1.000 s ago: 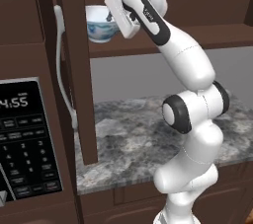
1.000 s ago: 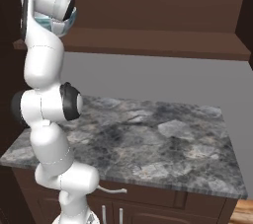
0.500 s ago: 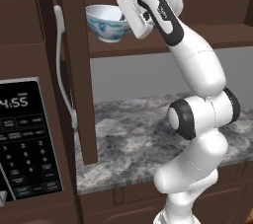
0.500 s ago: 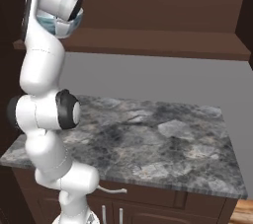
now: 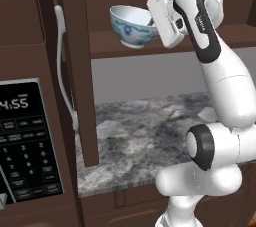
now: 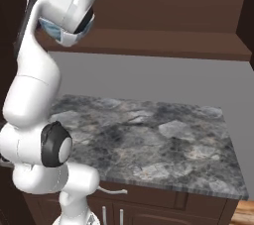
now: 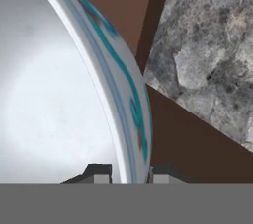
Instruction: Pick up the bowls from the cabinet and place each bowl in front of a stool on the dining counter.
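Painted bowl point(image 5: 132, 27) is on the move: over the last sec. it shifts to the R in the L base view and looks bigger there, so it's coming out of the wall cabinet point(image 5: 110, 42) toward the robot. It's now clear of the cabinet door point(image 5: 80, 71) edge, w/ a gap between; a sec. ago its L side sat right up by that edge. Same drift in the R base view, bowl partly hidden behind the arm point(image 6: 34, 80). Cams haven't moved; microwave point(image 5: 27, 141) & marbled worktop point(image 6: 149, 140) sit as before.

Gripper point(image 7: 130, 174) has its fingers closed on the bowl's rim, one tip inside, one outside, wall pinched between. Bowl hangs off that one side, foot down, approx. upright w/ a slight tilt, well above the worktop.

For the task: pick looks done for this bowl, carry prob. just starting. Next, I'd say, pull it fully clear of shelf & door, then base drives to the dining counter, bowl set down in front of a stool. Risk: one-sided rim grip could let it swing or slip if the arm turns fast; door's also close enough to clip.
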Robot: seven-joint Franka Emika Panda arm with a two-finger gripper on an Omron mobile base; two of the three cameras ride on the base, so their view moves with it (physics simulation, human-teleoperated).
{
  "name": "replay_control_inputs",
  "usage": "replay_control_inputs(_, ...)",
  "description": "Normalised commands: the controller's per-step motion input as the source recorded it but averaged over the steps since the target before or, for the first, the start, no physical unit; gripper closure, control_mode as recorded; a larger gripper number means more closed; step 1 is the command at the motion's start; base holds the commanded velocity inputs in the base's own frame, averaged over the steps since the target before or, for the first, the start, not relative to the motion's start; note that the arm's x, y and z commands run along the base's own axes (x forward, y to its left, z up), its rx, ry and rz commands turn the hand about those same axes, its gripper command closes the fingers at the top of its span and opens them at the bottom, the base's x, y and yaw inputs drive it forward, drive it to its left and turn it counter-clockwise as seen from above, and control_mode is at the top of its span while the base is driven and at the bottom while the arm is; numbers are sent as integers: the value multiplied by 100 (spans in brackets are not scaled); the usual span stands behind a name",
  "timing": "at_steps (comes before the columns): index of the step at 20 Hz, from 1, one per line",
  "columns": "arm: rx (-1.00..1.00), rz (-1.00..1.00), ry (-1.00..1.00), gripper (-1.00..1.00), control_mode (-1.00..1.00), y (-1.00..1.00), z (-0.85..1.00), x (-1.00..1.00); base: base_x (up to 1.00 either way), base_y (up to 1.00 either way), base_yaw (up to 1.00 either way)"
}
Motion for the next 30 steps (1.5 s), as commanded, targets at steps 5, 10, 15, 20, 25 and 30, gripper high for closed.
replay_control_inputs(5,2,-5,6,100,-100,-49,0,-97,0,0,0)
replay_control_inputs(10,0,-7,14,100,-100,-30,-1,-84,0,0,0)
replay_control_inputs(15,-7,-6,15,100,-100,-11,-19,-52,0,0,0)
replay_control_inputs(20,-14,-5,1,100,-100,-20,-38,-43,0,0,0)
replay_control_inputs(25,-6,-10,8,100,-100,-12,-9,-64,0,0,0)
replay_control_inputs(30,0,-6,19,100,-100,-16,-3,-66,0,0,0)
